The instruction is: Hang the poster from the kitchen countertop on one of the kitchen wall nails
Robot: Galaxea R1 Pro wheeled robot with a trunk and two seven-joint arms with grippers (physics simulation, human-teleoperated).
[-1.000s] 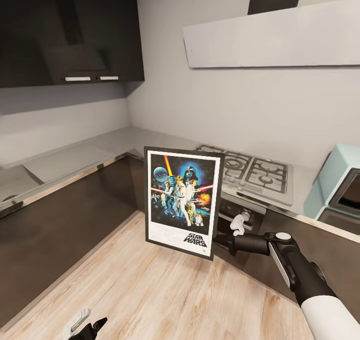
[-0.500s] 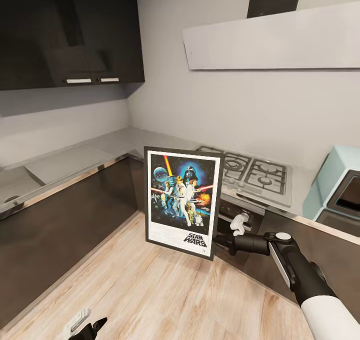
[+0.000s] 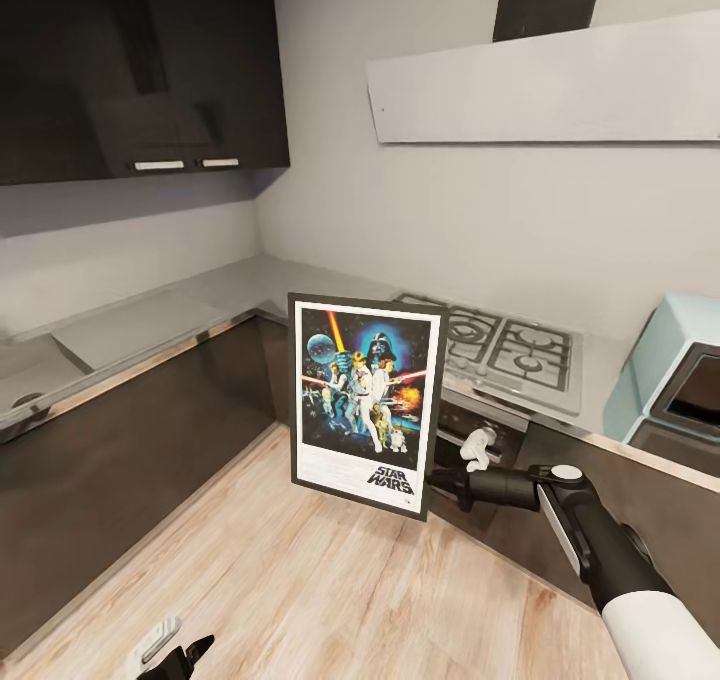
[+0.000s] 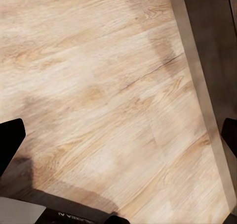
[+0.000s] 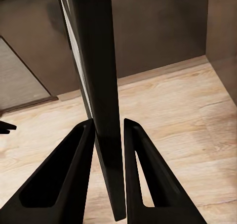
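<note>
The Star Wars poster (image 3: 365, 402) hangs upright in mid-air above the wood floor, facing me, black frame and white border intact. My right gripper (image 3: 437, 484) is shut on its lower right edge; in the right wrist view the two dark fingers (image 5: 74, 169) clamp the poster (image 5: 98, 85) seen edge-on. The glossy grey kitchen countertop (image 3: 180, 305) runs in an L behind the poster, over dark cabinets. My left gripper (image 3: 180, 652) hangs low at the bottom of the head view; in the left wrist view its fingertips (image 4: 10, 140) stand wide apart over bare floor, open and holding nothing.
A gas hob (image 3: 505, 352) sits in the countertop at the right, with a pale blue oven (image 3: 675, 375) beside it. A grey hood panel (image 3: 545, 85) and dark upper cabinets (image 3: 140, 60) hang on the walls. Pale wood floor (image 3: 300, 580) spreads below.
The kitchen background has shrunk a little, so my body has moved slightly back. The poster and both arms keep their places.
</note>
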